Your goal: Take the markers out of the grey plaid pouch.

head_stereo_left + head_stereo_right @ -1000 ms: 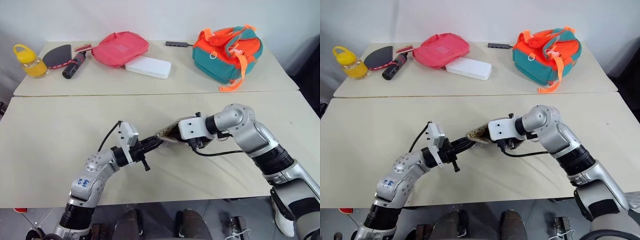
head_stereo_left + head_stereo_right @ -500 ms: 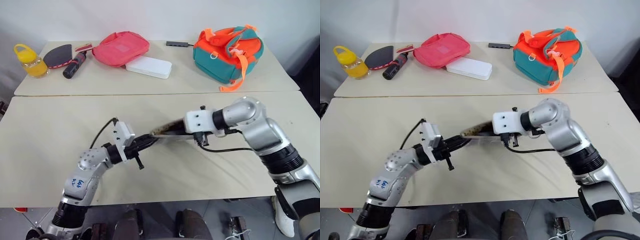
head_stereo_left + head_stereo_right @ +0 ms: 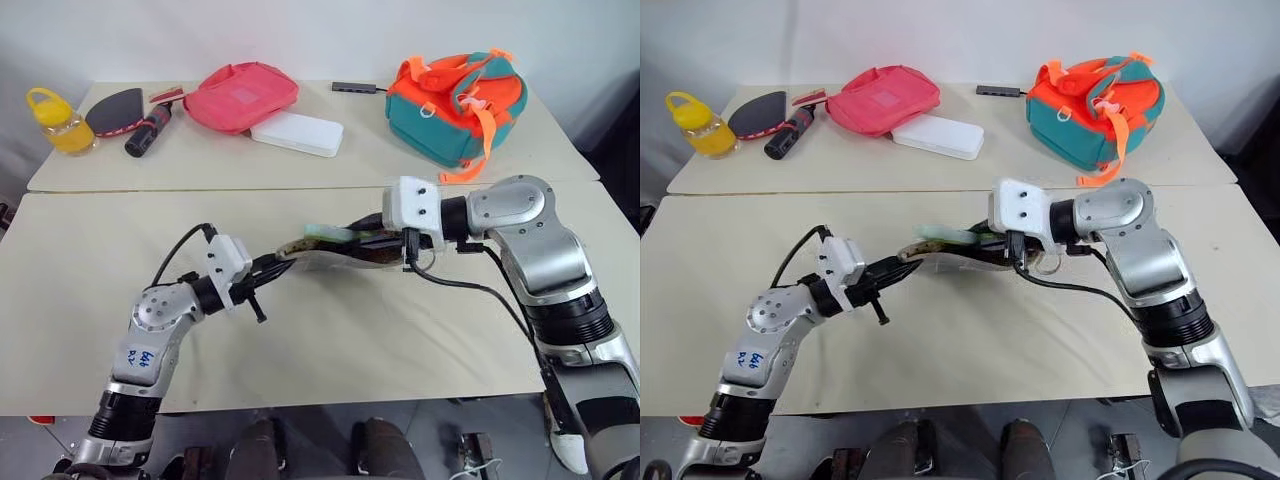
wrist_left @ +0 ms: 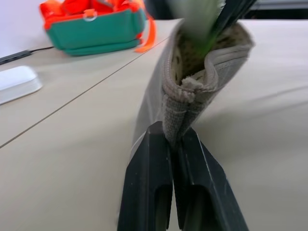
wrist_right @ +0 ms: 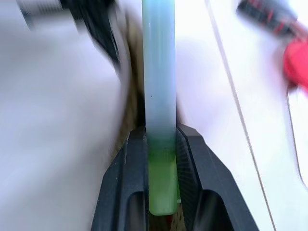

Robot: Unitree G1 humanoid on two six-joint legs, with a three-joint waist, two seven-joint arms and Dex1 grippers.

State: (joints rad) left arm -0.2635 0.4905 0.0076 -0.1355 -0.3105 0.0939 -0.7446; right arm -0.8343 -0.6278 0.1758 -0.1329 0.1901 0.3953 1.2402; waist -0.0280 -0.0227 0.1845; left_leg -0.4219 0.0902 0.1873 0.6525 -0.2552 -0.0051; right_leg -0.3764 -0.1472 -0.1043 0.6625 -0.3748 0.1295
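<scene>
my left hand (image 4: 174, 144) pinches the grey plaid pouch (image 3: 330, 254) at mid-frame, above the worktop (image 3: 90, 260). my right hand (image 5: 160, 139) clamps the mint green marker (image 5: 159, 86), seemingly half drawn out. the red marker is probably inside, yet to be pulled.

The pouch (image 3: 330, 252) hangs between both arms over the near table (image 3: 90, 290), a marker (image 3: 330, 233) seemingly half out.

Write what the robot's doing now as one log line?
left gripper: shut on grey plaid pouch end | right gripper: shut on mint marker, partly out
</scene>
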